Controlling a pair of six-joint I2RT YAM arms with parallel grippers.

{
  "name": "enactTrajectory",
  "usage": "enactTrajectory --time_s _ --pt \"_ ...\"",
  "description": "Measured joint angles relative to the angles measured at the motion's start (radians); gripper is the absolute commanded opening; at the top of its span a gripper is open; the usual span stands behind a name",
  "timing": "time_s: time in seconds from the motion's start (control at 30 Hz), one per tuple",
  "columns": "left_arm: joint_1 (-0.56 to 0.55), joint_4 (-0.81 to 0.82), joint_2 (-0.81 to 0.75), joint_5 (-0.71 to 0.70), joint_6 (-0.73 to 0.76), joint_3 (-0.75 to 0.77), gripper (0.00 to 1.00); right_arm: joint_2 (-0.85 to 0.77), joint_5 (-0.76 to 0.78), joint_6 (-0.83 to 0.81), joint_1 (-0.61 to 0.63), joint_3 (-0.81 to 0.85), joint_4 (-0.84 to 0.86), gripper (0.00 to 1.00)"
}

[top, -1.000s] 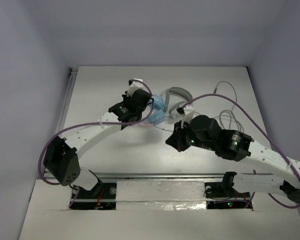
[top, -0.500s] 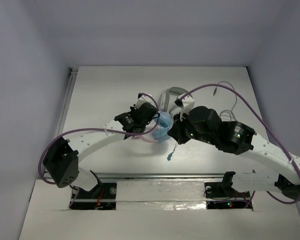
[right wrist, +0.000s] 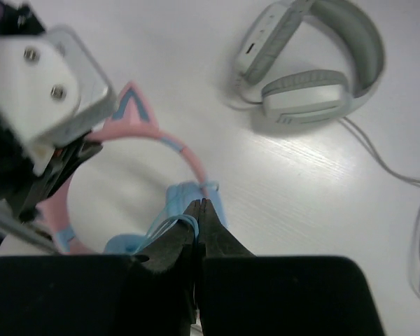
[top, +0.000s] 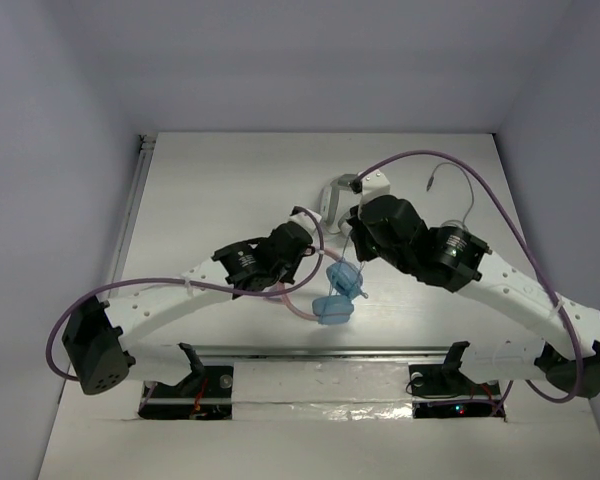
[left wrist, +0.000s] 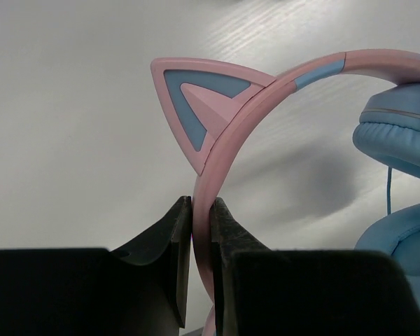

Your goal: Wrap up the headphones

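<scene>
The headphones hang up off the tabletop, between the two arms. They are on the robot's side of the white-and-grey headphones, closer to the front edge.

The left pincer is closed tight on the pink headband. It pinches the band just below one cat ear. The band curves up and away from the pincer to the blue ear cups, which sit off to one side.

The right pincer is squeezed shut on the thin blue cable. The cable loops right at its tips. An ear cup lies just under this pincer, and the headband arcs away from it toward the left pincer.

The white-and-grey headphones lie flat on the tabletop, past the right pincer. Their thin grey cable trails to the right of them, toward the right edge.

There is wide bare tabletop to the left of the white-and-grey headphones and behind them. Walls stand at the back and on both sides.
</scene>
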Motion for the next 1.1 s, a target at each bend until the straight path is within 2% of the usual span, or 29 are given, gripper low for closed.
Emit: enactTrajectory --time_s 0.23,0.63,0.87,1.1 --pt "-0.022 -0.002 -0.010 0.121 0.025 -0.022 0.00 0.016 0.086 -0.050 -0.088 0.008 0.007 0.00" --pt "-0.018 0.014 -0.032 0.200 0.053 -0.034 0.00 0.055 0.138 -0.075 -0.164 -0.039 0.045 0.00" --pt "-0.018 0.043 -0.116 0.282 0.068 -0.034 0.00 0.067 0.085 -0.055 -0.211 -0.145 0.132 0.00" --pt "-0.018 0.068 -0.182 0.339 0.067 -0.018 0.00 0.038 -0.052 -0.012 -0.262 -0.237 0.230 0.01"
